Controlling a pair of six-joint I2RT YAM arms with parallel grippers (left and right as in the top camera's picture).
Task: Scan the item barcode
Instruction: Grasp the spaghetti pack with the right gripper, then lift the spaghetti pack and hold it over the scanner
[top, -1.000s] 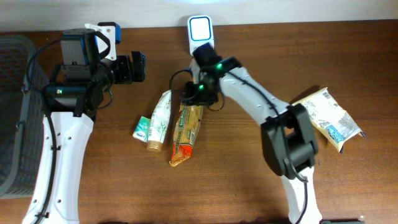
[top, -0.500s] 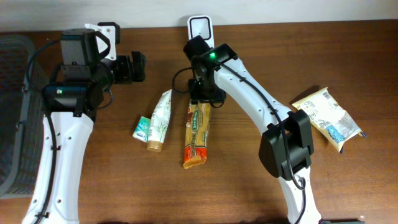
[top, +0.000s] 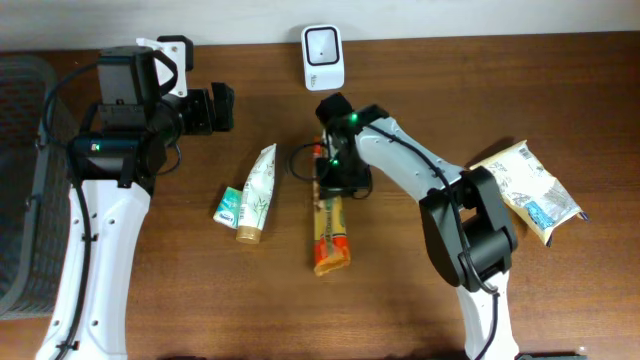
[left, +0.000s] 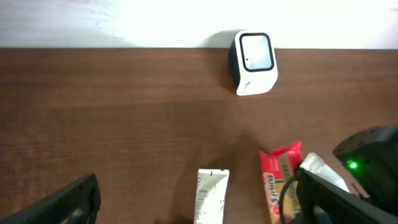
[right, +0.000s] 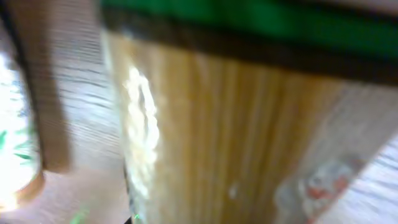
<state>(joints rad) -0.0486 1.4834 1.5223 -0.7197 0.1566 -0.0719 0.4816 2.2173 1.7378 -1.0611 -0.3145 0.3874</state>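
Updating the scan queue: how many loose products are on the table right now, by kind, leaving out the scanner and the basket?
Tube: 1
Small teal-and-white pack: 1
Orange snack packet: 1
Pale bag: 1
Total: 4

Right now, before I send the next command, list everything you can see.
scanner: one, white, far table edge
toothpaste tube: one, white and green, centre-left
small pack: one, teal and white, beside the tube
snack pack: one, orange and red, centre
bag: one, pale yellow with blue, right side
basket: one, grey, left edge
table: one, brown wood
left pincer: one, black, open, empty
right pincer: one, black, over the snack pack's far end, grip unclear
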